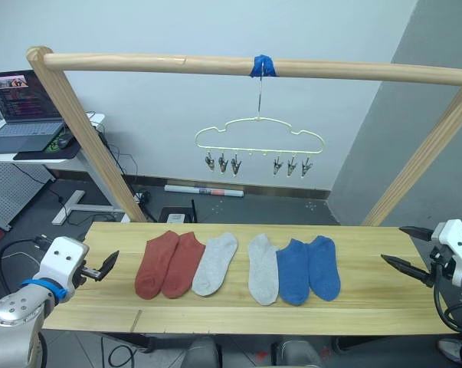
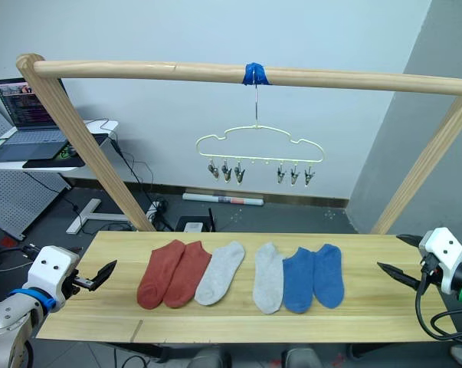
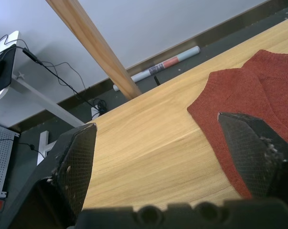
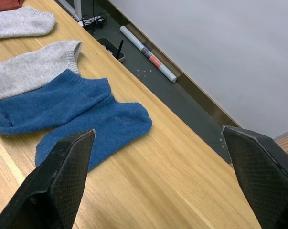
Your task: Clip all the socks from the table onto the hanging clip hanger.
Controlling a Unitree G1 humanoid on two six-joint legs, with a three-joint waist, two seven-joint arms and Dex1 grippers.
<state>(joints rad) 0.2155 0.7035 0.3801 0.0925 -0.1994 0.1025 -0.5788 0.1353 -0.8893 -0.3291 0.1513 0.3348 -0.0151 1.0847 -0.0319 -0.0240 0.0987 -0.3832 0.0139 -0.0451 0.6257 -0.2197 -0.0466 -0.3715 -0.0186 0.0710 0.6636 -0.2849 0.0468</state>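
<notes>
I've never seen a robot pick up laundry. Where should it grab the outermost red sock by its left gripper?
Probably at the cuff end, the far end, coming from above with the left gripper. The rust-red sock lies flat, its near side free; its other side overlaps its twin.

Six socks (image 1: 239, 267) on table (image 1: 368, 303)

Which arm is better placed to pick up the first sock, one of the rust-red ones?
Probably the left. The left gripper hovers open close beside the rust-red socks; the right gripper is nearer the blue socks.
</notes>
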